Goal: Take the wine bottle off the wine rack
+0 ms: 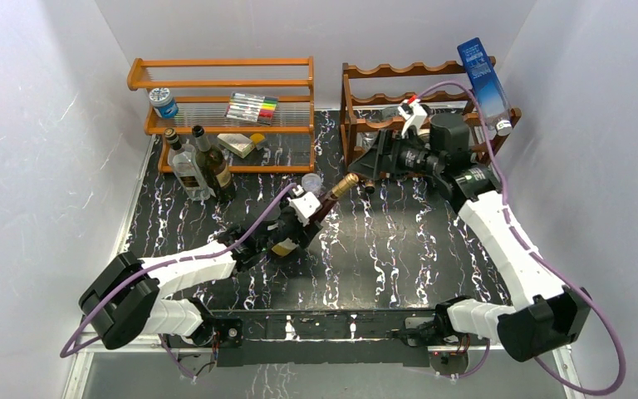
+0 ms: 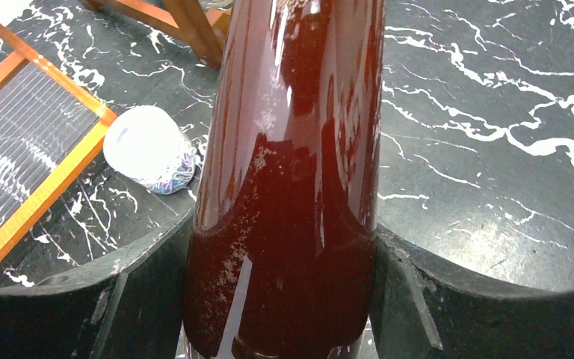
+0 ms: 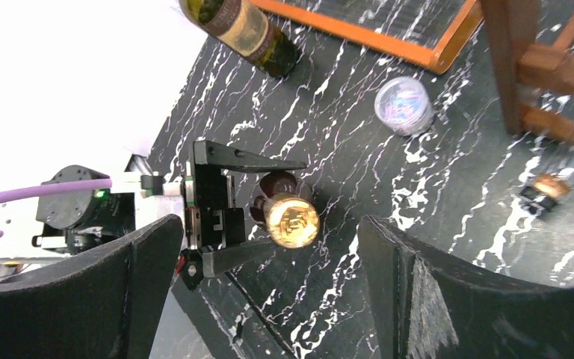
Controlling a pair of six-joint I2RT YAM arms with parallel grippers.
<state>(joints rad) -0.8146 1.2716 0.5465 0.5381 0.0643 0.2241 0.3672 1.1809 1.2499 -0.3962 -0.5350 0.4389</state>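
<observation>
The wine bottle [image 1: 320, 208] is dark glass with a gold cap and lies tilted over the black marble table, its cap toward the rack. My left gripper [image 1: 292, 226] is shut on its body. In the left wrist view the dark red glass [image 2: 291, 149] fills the gap between both fingers [image 2: 119, 299]. The dark reddish-brown wine rack [image 1: 432, 71] stands at the back right. My right gripper [image 1: 365, 166] hangs open just in front of it, holding nothing. Its wrist view looks down the bottle at the gold cap [image 3: 291, 219], which lies beyond the wide-apart fingers [image 3: 426, 292].
An orange wooden shelf [image 1: 220, 62] at the back left holds markers [image 1: 252, 106] and a blue-lidded jar [image 1: 164, 101]. Two bottles [image 1: 199, 166] stand before it. A small clear cup [image 1: 310, 181] lies near the bottle's neck. A blue carton [image 1: 482, 75] leans on the rack.
</observation>
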